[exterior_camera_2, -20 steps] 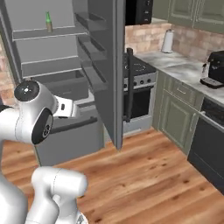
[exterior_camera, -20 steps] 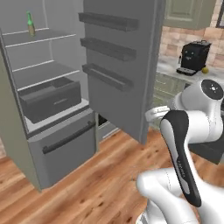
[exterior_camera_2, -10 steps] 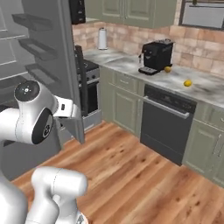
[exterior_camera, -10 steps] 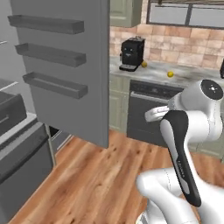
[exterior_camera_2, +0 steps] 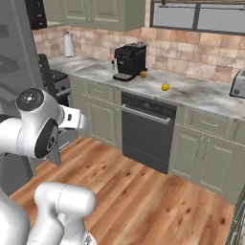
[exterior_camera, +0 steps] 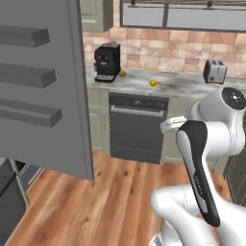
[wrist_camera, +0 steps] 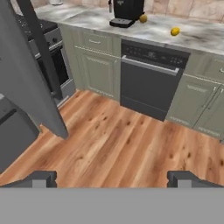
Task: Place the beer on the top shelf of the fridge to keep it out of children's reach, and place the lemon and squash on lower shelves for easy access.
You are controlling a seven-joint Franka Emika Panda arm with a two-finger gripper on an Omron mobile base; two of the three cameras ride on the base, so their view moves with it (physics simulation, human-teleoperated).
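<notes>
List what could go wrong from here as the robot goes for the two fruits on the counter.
1. The lemon and squash look alike from here; the wrong one could be picked.
2. The squash sits right by the coffee machine, so the open jaws may bump it.
3. The fridge door stands open beside the base, a collision risk.

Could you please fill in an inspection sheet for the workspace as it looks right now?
Surface: marble counter, bare between items.
Job's things: lemon on the counter; squash beside the coffee machine; fridge door open.
Clutter: toaster, paper towel roll.
Grippers: gripper open, holding nothing, above the wooden floor.
Cables: nothing seen.
Surroundings: dishwasher, green cabinets, brick backsplash.
</notes>
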